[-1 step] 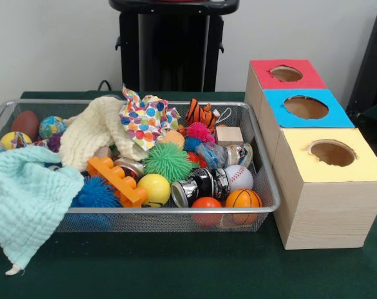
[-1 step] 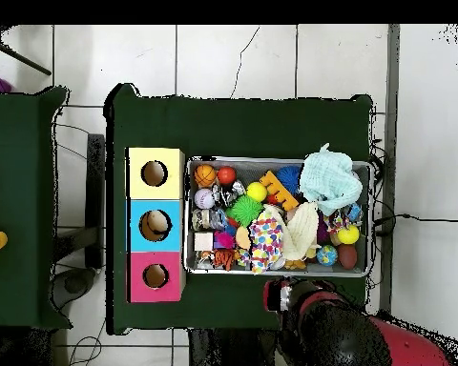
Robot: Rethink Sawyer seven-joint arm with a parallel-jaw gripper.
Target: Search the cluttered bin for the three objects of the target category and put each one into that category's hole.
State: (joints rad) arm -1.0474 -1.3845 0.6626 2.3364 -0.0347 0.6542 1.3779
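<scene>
Hovering drawn back just outside the bin (image 1: 270, 187): gripper (image 2: 276, 295), open or closed cannot tell. Lying at the bin's far side from it, at the end beside the yellow hole (image 1: 332, 152): basketball (image 1: 243, 199) and baseball (image 1: 238, 176), maybe targets, round, pointing nowhere, no long axis.

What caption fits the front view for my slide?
Wire bin packed with balls, cloths and toys beside three boxes with red, blue and yellow holes.
</scene>
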